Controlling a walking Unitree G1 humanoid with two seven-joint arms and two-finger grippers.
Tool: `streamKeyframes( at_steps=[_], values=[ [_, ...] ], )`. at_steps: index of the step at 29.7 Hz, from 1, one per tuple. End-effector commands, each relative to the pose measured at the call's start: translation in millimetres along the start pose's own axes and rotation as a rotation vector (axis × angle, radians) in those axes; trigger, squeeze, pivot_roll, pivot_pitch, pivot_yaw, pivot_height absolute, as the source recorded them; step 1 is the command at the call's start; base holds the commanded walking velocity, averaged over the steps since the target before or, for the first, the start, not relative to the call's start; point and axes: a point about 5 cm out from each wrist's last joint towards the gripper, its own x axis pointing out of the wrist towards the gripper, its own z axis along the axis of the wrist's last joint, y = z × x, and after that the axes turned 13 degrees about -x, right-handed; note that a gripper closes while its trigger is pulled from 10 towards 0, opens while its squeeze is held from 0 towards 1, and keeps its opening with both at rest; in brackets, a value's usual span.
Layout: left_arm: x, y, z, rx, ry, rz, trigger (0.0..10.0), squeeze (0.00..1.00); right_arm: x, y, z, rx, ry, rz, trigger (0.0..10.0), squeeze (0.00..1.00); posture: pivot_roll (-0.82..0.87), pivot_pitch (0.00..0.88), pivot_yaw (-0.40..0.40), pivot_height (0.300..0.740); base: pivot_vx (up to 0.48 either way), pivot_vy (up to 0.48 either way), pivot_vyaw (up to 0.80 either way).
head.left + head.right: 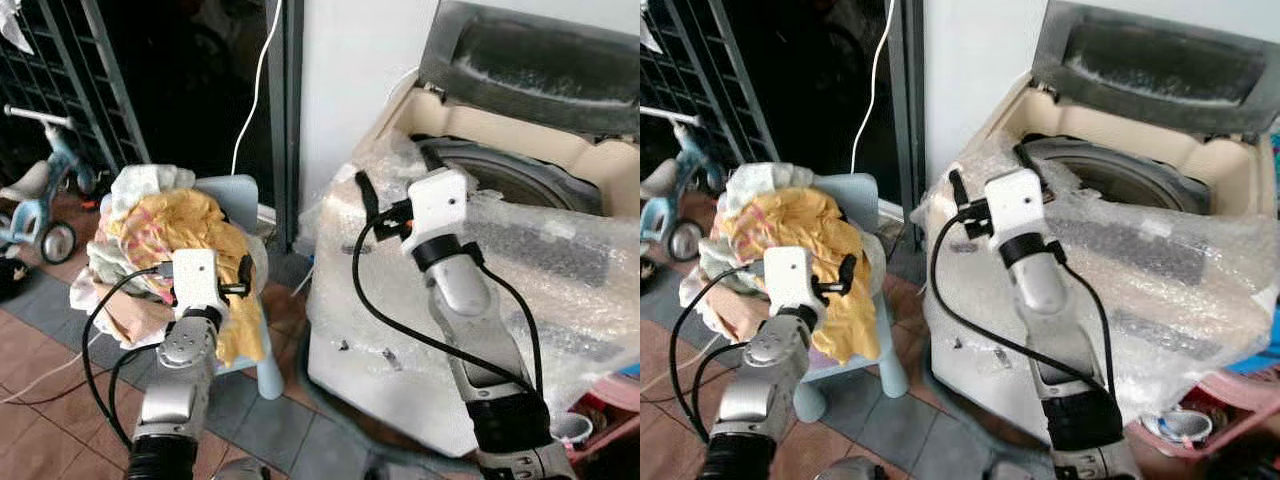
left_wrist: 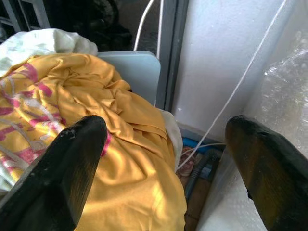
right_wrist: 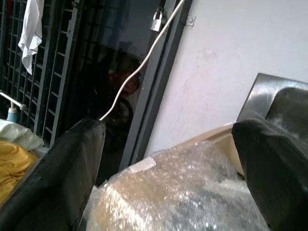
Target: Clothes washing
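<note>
A top-loading washing machine [image 1: 520,190] is seen on the right with its lid [image 1: 530,60] tipped up and the drum open, and most of its top and front is wrapped in bubble wrap [image 1: 560,270], so the near rim is kinda buried in plastic. On the left, a pile of clothes [image 1: 160,235] is heaped on a pale blue plastic chair [image 1: 240,200], with a yellow garment [image 2: 120,144] draped over the top and down the front edge. A narrow strip of tiled floor [image 1: 290,300] is left between chair and machine, backed by a dark door frame [image 1: 285,110] and a white cable [image 1: 255,70] hanging down. The left pincer [image 2: 163,159] is held wide open right at the yellow garment, one finger just over the fabric, nothing gripped. The right pincer [image 3: 168,163] is also spread wide and empty, raised over the machine's bubble-wrapped near-left corner, well apart from the clothes. A kid's tricycle [image 1: 40,200] is parked far left by the grille.
</note>
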Motion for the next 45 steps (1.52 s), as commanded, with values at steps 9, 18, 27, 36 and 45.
streamKeyframes(
  at_steps=[9, 18, 27, 36, 45],
  values=[
    [0.7, -5.9, 0.4, 0.016, -0.001, 0.001, 10.0, 0.0, -10.6, 14.4, -12.7, 0.11, 0.065, 0.062, 10.0, 0.0, -0.03, 0.0, -0.008, 0.74, 0.0, 0.48, 0.53],
    [0.1, -4.7, 7.5, 0.003, -0.062, 0.002, 10.0, 0.0, -17.4, 15.0, -31.1, 0.166, 0.146, 0.053, 10.0, 0.0, -0.02, 0.0, -0.005, 0.74, 0.0, 0.16, 0.8],
    [-0.5, -0.6, 11.0, -0.009, -0.082, 0.005, 10.0, 0.0, -19.1, 11.5, -43.5, 0.154, 0.222, 0.023, 10.0, 0.0, -0.03, 0.0, 0.0, 0.74, 0.0, 0.0, 0.32],
    [-0.6, -0.1, 9.8, -0.009, -0.074, -0.003, 10.0, 0.0, -27.0, 9.9, -62.0, 0.124, 0.341, 0.002, 10.0, 0.0, -0.03, 0.0, 0.002, 0.74, 0.37, 0.0, 0.0],
    [-0.9, -0.1, 8.2, -0.014, -0.064, -0.002, 10.0, 0.0, -27.9, 10.3, -70.1, 0.12, 0.398, 0.001, 10.0, 0.0, -0.03, 0.0, -0.002, 0.74, 0.473, 0.0, 0.0]
  ],
)
